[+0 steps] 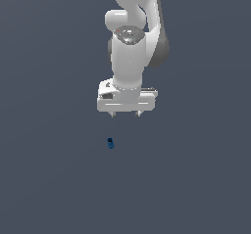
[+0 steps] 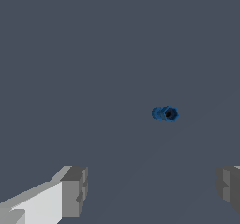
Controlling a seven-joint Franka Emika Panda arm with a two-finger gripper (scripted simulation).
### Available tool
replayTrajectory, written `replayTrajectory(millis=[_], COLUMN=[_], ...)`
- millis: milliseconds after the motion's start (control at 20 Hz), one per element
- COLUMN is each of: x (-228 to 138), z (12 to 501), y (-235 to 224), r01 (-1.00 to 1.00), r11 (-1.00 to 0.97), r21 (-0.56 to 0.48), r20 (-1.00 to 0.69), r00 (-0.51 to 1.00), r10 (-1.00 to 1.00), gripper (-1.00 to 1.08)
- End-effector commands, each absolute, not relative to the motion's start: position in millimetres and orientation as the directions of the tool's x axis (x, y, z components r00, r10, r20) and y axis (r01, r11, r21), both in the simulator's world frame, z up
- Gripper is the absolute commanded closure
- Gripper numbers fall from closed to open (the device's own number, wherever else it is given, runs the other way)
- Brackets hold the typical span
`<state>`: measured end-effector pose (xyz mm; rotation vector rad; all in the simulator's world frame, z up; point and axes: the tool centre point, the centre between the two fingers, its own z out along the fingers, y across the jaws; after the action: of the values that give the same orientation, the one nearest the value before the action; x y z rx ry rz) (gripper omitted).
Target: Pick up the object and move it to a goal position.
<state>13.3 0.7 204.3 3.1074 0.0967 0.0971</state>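
Note:
The object is a tiny dark-blue lump lying on the flat grey floor. In the wrist view the object shows as a small blue piece with a dark hollow end. My white gripper hangs above it, a little toward the exterior view's right, and does not touch it. Its two short fingertips point down and stand wide apart, with nothing between them. The wrist view shows both grey fingers far apart, with the lump beyond them.
The white arm rises out of the frame above the gripper. A plain dark grey surface lies all around.

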Motion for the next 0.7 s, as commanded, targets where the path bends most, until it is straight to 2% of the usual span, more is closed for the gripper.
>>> replayTrajectory(millis=[0, 650], x=[17, 47], z=[198, 127], y=[-4, -50], r01=[0.067, 0.13], r11=[-0.997, -0.991], r21=[0.032, 0.013], r20=[0.057, 0.016], r00=[0.996, 0.991], r10=[0.068, 0.13], gripper=[-0.92, -0.92])
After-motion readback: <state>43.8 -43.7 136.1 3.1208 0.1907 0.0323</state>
